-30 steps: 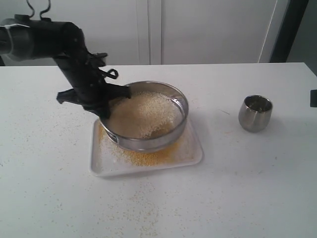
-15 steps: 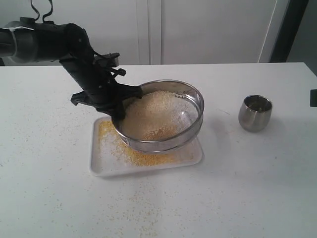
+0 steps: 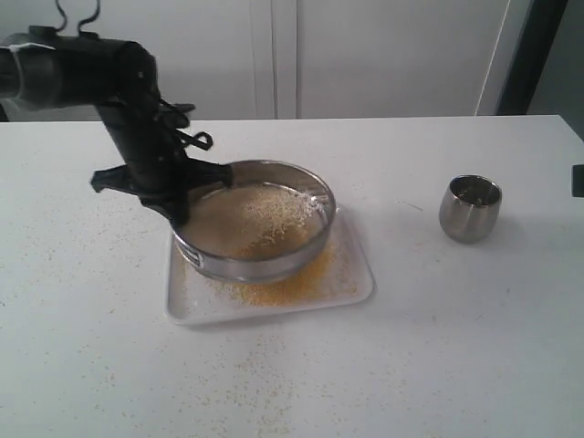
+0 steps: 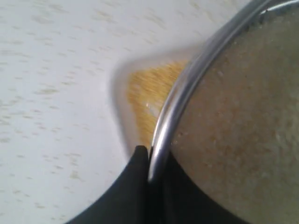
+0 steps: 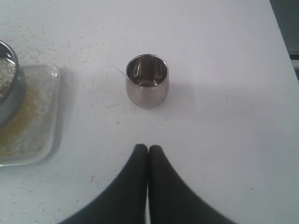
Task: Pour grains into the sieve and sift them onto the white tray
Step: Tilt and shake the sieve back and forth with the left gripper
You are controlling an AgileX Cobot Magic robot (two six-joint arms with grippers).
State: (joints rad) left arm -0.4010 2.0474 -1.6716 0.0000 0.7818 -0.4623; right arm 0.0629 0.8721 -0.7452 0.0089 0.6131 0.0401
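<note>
The exterior camera looks down from high and well back, on the side of the white tray (image 3: 187, 301) away from the cabinet doors (image 3: 365, 55). It takes in most of the table (image 3: 474, 347), including the sieve (image 3: 246, 266) and the steel cup (image 3: 470, 210). The left wrist camera sits very close over the tray, looking past the left gripper (image 4: 150, 163) at the sieve's rim and one tray corner. The right wrist camera sits farther from the tray, with the cup ahead, looking down past the right gripper (image 5: 148, 149). All three views share the tray and sieve.
</note>
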